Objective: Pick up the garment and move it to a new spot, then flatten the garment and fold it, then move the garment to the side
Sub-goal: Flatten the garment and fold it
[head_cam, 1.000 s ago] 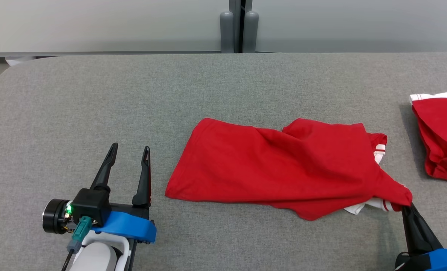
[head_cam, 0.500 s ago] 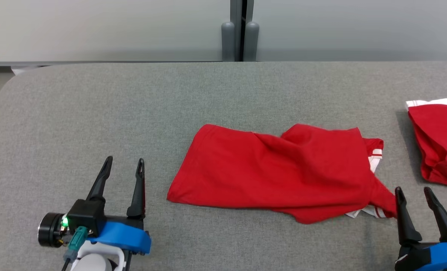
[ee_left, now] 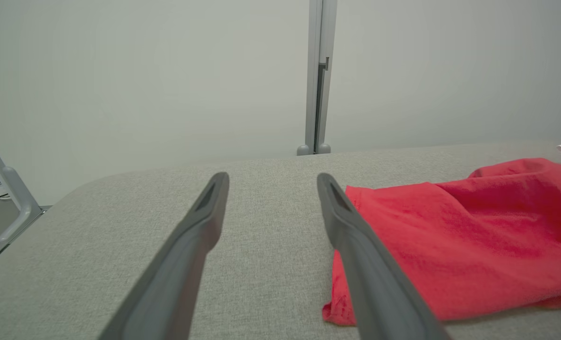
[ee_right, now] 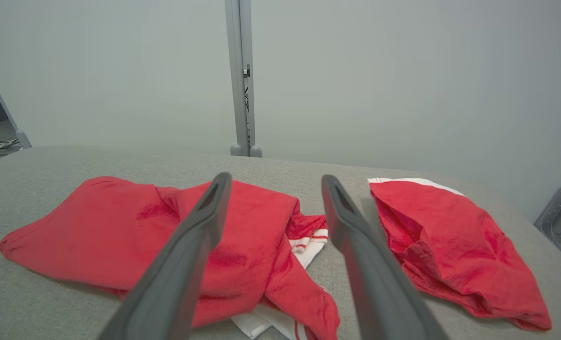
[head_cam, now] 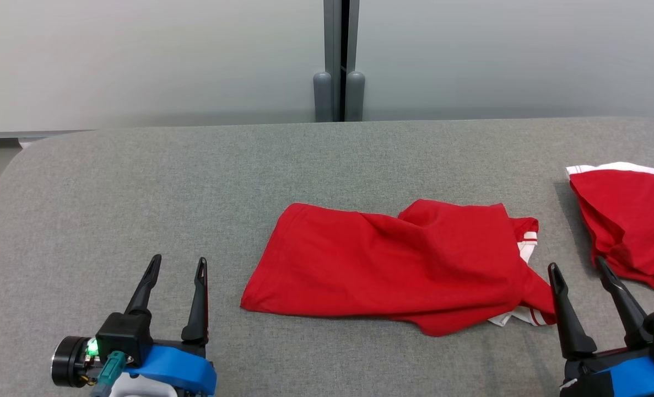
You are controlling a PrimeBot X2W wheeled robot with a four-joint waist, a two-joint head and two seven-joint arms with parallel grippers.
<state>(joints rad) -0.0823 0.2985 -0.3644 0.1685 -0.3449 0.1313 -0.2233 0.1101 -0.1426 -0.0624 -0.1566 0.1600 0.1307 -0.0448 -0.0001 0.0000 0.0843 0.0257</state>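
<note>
The garment [head_cam: 393, 264] is a red shirt with white trim, lying rumpled and loosely doubled over in the middle of the grey table [head_cam: 139, 193]; it also lies in the left wrist view [ee_left: 460, 236] and the right wrist view [ee_right: 133, 226]. My right gripper [head_cam: 578, 268] stands open just off the garment's near right corner, holding nothing; its fingers [ee_right: 200, 236] frame that corner in the right wrist view. My left gripper [head_cam: 177, 260] is open and empty, a short way left of the garment's left edge, with its fingers [ee_left: 356, 236] beside the hem.
A second red garment with a white edge [head_cam: 624, 226] lies at the table's right side, close to my right gripper. Pale wall panels with a grey post [head_cam: 338, 60] run behind the table. The table's left corner [head_cam: 23, 154] is rounded.
My right gripper was shut on the garment's near right corner; it has opened, let go and drawn back. The camera has tilted up, shifting the whole picture down.
</note>
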